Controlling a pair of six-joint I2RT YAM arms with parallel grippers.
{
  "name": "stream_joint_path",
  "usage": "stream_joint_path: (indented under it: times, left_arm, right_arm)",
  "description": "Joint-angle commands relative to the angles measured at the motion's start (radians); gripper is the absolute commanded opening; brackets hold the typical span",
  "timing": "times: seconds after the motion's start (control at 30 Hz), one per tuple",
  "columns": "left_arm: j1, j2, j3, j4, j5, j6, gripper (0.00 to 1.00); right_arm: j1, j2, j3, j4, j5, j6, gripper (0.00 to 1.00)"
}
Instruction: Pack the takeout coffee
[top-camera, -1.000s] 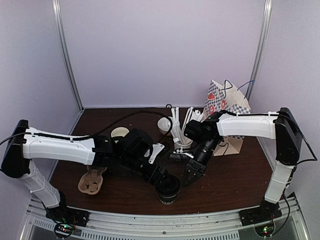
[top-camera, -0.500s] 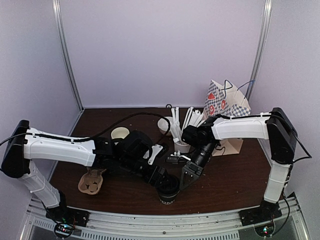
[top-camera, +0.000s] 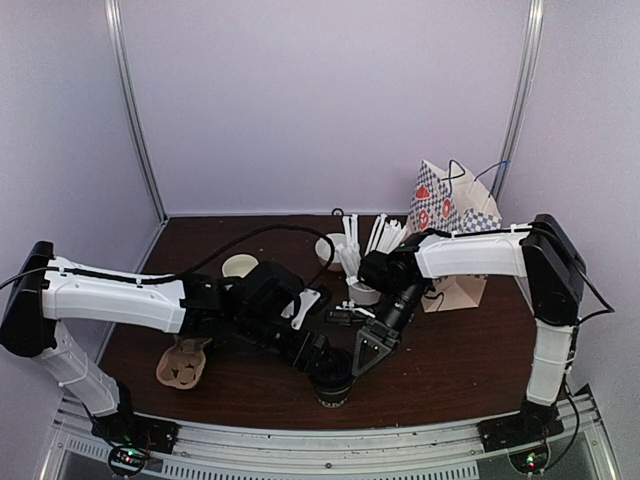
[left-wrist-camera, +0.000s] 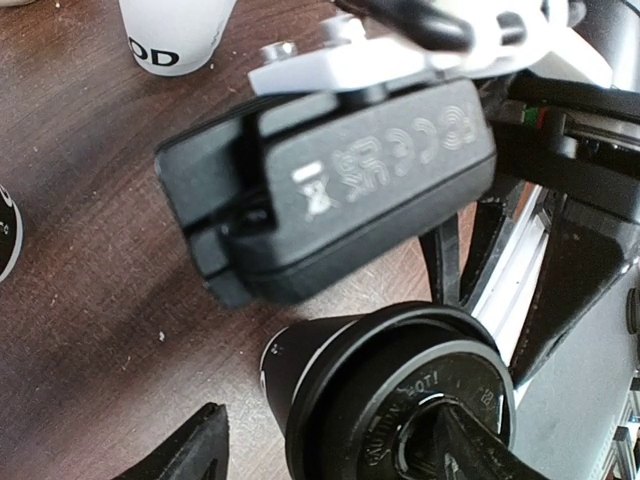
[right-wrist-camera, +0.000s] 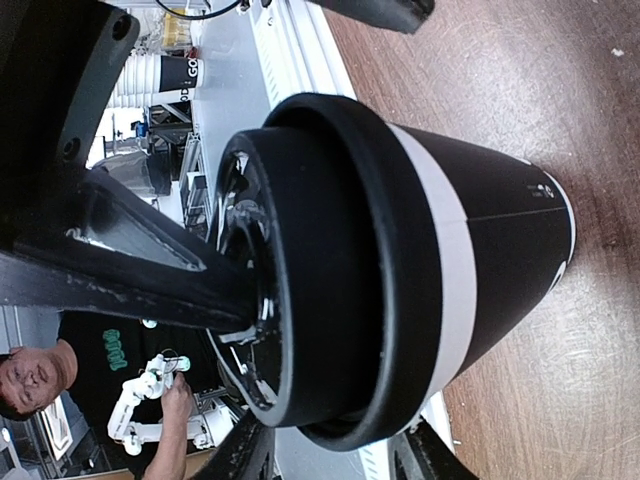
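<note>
One takeout coffee cup (top-camera: 336, 390), black with a black lid (left-wrist-camera: 380, 390), stands upright near the table's front edge. My left gripper (top-camera: 322, 360) is above it and open. One of its fingers (left-wrist-camera: 470, 445) rests on the lid's centre, and the other hangs beside the cup over the table. My right gripper (top-camera: 363, 352) comes in from the cup's right. In the right wrist view the lid (right-wrist-camera: 330, 260) fills the frame, and my right gripper (right-wrist-camera: 335, 452) is still part open at its rim. The cup wall (right-wrist-camera: 490, 220) shows a white band under the rim.
A cardboard cup carrier (top-camera: 182, 365) lies at the front left. A cream mug (top-camera: 238, 266) stands behind my left arm. The white cup of stirrers (top-camera: 364, 285) and a patterned paper bag (top-camera: 455, 215) stand at the back right. The table's front rail (top-camera: 330, 440) is just below the cup.
My right gripper has moved left to the cup, and its jaws have narrowed at the lid rim. My left gripper stays over the lid, shifted slightly left.
</note>
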Motion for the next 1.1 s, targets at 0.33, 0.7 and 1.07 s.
stream_joint_path:
  times: [0.33,0.7,1.07]
  left_arm:
    - [-0.004,0.026,-0.021,-0.025,0.007,-0.032,0.71]
    - [-0.003,0.054,-0.026,0.001,0.017,-0.048,0.71]
    - [-0.014,0.064,-0.036,-0.013,0.025,-0.057,0.71]
  right_arm:
    - [0.002,0.045,0.045,0.041,0.036,0.077,0.29]
    - [-0.037,0.089,0.108,0.031,0.099,0.153,0.27]
    - [-0.029,0.125,0.016,0.216,0.066,0.21,0.29]
